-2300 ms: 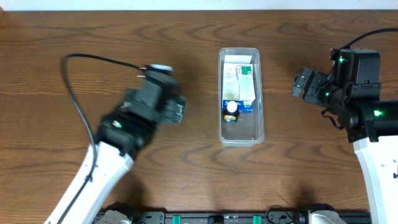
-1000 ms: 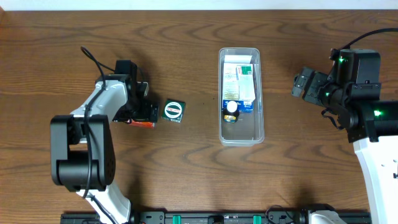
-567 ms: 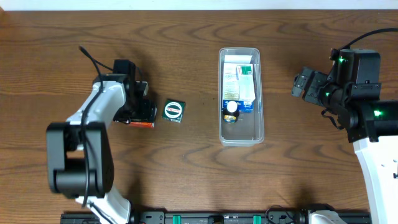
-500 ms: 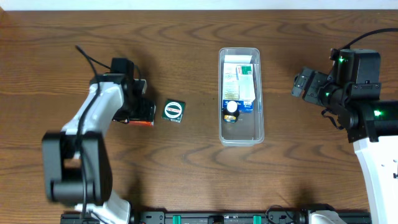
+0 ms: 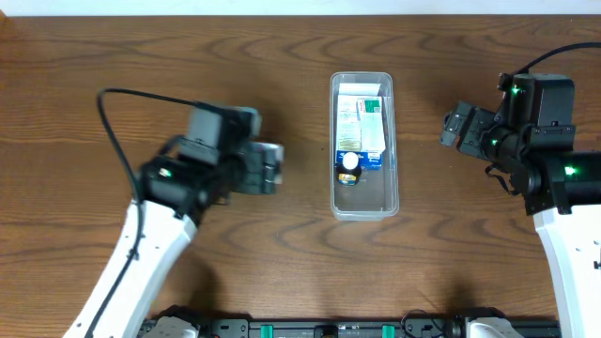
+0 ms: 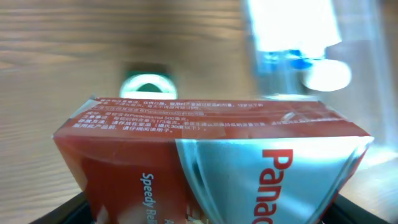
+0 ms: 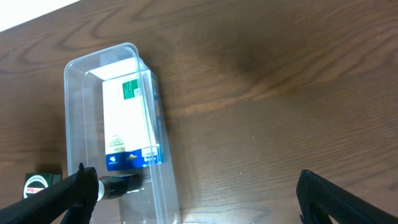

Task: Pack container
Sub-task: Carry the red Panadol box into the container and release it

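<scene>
Left fingers (image 5: 270, 167) have swung from frame left toward centre, clamped on the red box (image 6: 211, 162), evidently carrying it for packing. Beyond it, a green box (image 6: 147, 85) lies on the counter (image 5: 94, 56). Farther, the container (image 5: 332, 141) stands centre frame, part-filled. Right fingers (image 7: 68, 190) gape wide, empty.

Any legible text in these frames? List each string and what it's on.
"Pana", cut off by the frame edge: large red letters on the red and silver box.
"Speedy", rest cut off: white letters on the same box's red part.
Fine print along that box's top: too small to read.
Green tin label: blurred.
White box in the container: print too small.
</scene>
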